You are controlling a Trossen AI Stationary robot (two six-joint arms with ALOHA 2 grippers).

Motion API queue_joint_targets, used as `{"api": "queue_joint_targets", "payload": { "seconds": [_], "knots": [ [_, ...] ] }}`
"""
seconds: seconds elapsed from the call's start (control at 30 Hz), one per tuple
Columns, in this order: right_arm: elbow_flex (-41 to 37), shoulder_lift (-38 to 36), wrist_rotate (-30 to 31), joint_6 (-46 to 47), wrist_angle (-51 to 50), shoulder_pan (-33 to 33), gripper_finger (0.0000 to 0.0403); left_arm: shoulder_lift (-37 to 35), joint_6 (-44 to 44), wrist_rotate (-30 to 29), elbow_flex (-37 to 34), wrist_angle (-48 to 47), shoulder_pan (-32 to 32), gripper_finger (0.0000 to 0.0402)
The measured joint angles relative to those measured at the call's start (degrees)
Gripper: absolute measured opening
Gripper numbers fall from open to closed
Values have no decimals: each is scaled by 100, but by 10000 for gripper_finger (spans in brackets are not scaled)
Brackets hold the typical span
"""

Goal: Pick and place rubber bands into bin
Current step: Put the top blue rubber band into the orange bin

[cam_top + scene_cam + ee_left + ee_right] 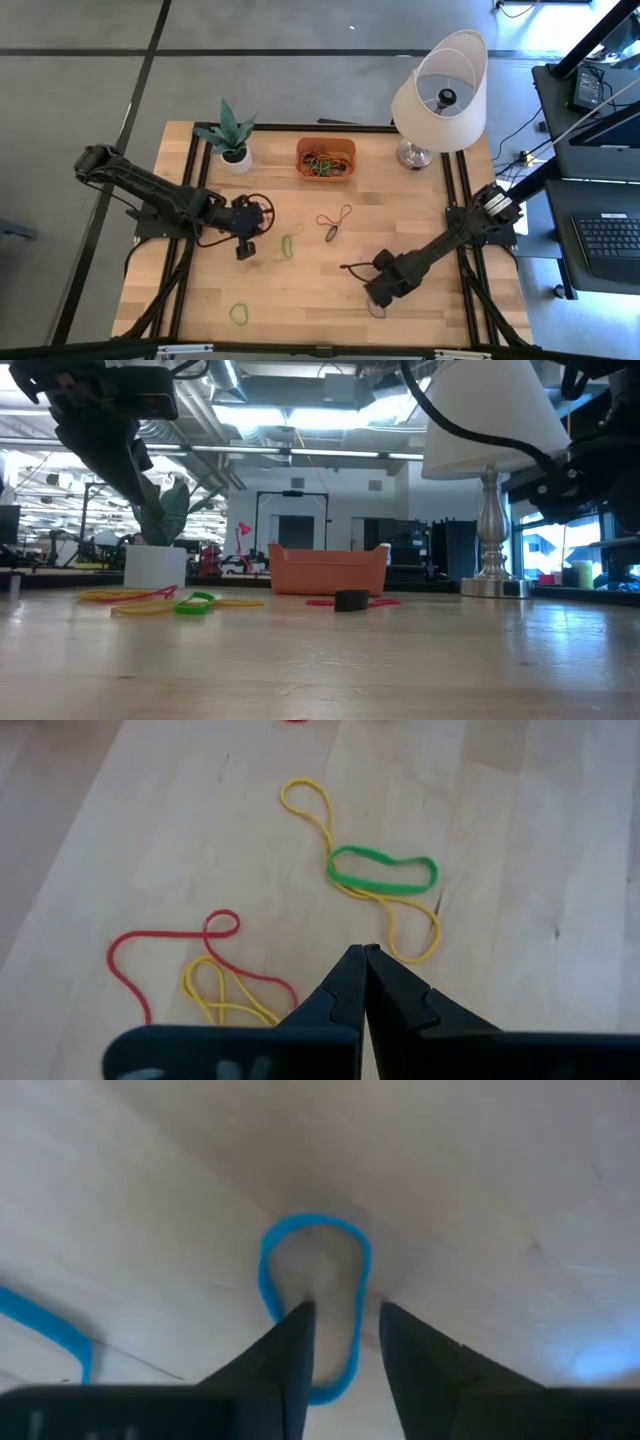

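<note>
The right gripper (pixel 342 1335), fingers parted, straddles a blue rubber band (pixel 315 1295) on the table (pixel 430 300). The left gripper (pixel 364 982) hangs clenched, empty, above yellow and green bands (pixel 382 870).

No readable text, label, brand, number or sign in any view.

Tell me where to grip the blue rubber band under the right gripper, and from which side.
Come straight down from above: the blue rubber band lies flat on the table, so no edge stands up to pinch from the side. The right gripper is open and already straddles one long side of the loop. Probably best to close on that single strand, fingertips pressed to the wood.
</note>
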Motion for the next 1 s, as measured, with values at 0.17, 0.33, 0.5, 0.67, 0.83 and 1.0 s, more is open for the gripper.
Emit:
{"api": "queue_joint_targets", "payload": {
  "seconds": [0.17,0.33,0.5,0.67,0.83,1.0],
  "knots": [
    [5,156,17,-4,182,55,54,0,-1,88,0,0,-13,2],
    [181,36,112,17,-3,62,11,0,94,228,0,17,-37,2],
    [823,-364,708,-4,-996,19,4,2,300,326,0,20,-37,2],
    [1488,-705,1189,-362,-1771,-351,2,2,247,-94,0,19,-28,2],
    [2252,-723,1971,-1858,-2083,-1213,2,-20,161,-43,0,18,177,2],
    [2868,-732,2354,-3758,-1735,-2409,1,-55,154,-28,0,8,501,2]
  ]
}}
